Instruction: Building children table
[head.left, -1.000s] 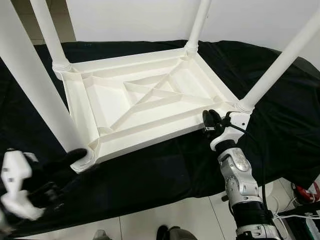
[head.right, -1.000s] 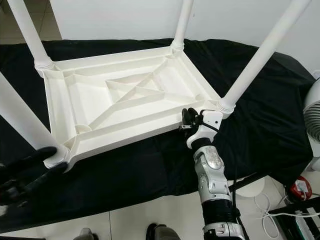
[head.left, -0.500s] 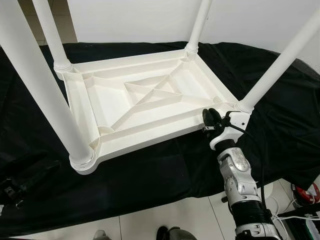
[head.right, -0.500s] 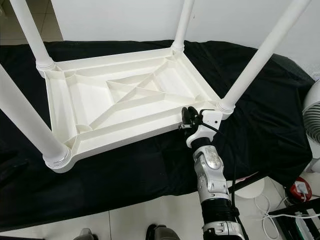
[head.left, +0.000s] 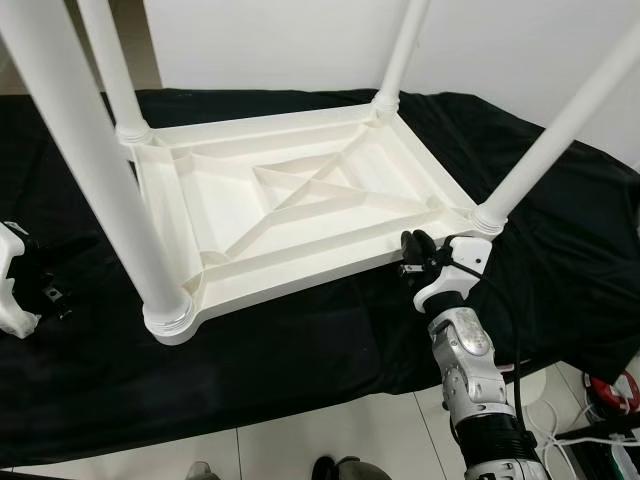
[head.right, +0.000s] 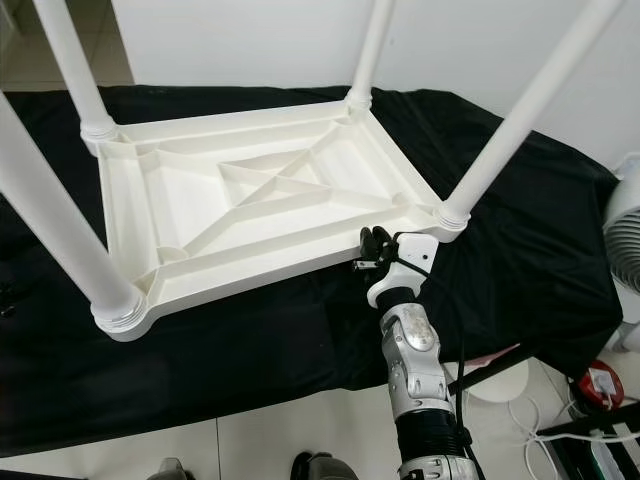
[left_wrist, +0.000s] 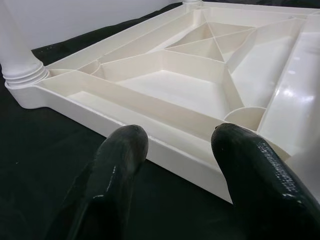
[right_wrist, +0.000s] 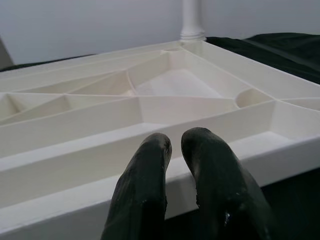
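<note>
**Four legs in, table not yet turned over**

Left eye view has the white children's table (head.left: 300, 210) lying upside down across the middle of the frame, ribbed underside up. All four legs stand in their corner sockets: the near-left leg (head.left: 95, 160), far-left leg (head.left: 112, 62), far-right leg (head.left: 402, 50) and near-right leg (head.left: 560, 125). Judging by that, assembly looks essentially finished; what seems left is checking the joints and flipping the table upright.

At the lower right, the right gripper (head.left: 412, 252) sits against the table's near rim, fingers (right_wrist: 150, 170) pressed nearly together and holding nothing. At the left edge, the left gripper (left_wrist: 177, 142) hangs just off the table's side, fingers spread and empty.

A black cloth (head.left: 300, 350) covers the work surface under the table. Behind is a plain white wall (head.left: 280, 40); pale floor tiles (head.left: 330, 440) and cables (head.left: 600, 430) fill the bottom right corner.
</note>
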